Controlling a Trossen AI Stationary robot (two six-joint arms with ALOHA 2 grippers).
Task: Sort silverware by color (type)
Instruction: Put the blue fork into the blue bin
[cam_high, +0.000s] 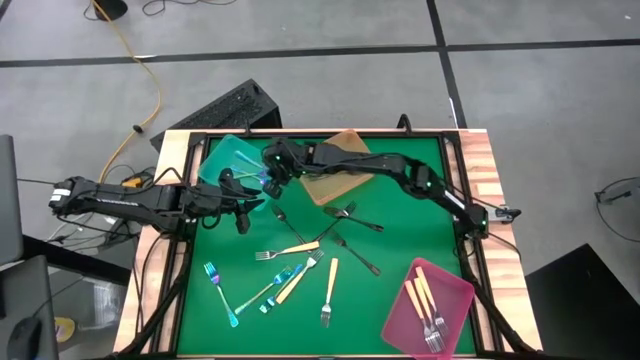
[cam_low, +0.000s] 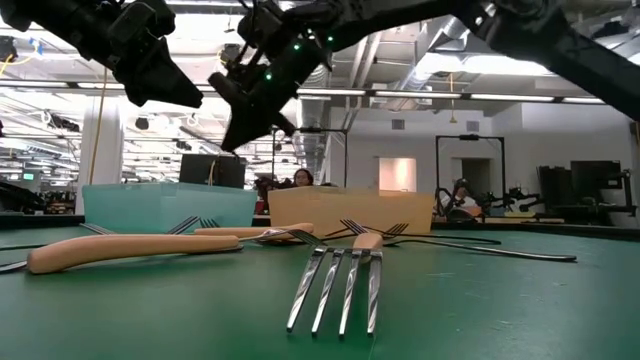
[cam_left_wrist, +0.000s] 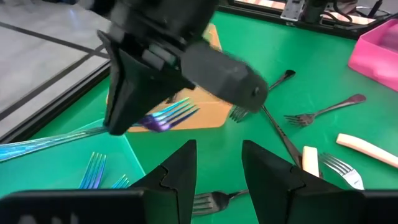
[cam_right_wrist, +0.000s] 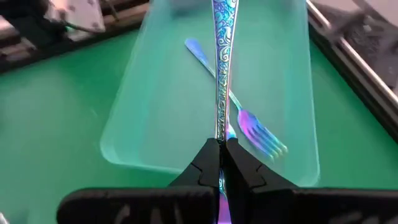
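Observation:
My right gripper (cam_right_wrist: 221, 152) reaches across from the table's right and hovers over the teal tray (cam_high: 232, 160), shut on an iridescent blue fork (cam_right_wrist: 222, 62). Another iridescent fork (cam_right_wrist: 239, 118) lies flat in that tray. My left gripper (cam_left_wrist: 217, 165) stands open just near of the tray (cam_high: 240, 212), with nothing between its fingers. Loose silverware lies on the green mat: dark grey forks (cam_high: 345, 212), cream-handled pieces (cam_high: 292, 248) and iridescent pieces (cam_high: 215, 285). My right gripper pinches the iridescent fork between its two fingers at the neck (cam_right_wrist: 221, 134), just behind the tines (cam_left_wrist: 179, 114). The fingers slant down from the table's right. The handle sticks out ahead of the fingertips over the teal tray. The fork is lifted clear.
An amber tray (cam_high: 345, 168) sits right of the teal one at the far edge. A pink tray (cam_high: 440, 310) at the near right holds cream-handled pieces. The loose silverware is scattered across the middle and near-left of the mat (cam_high: 400, 200), inside a dark frame.

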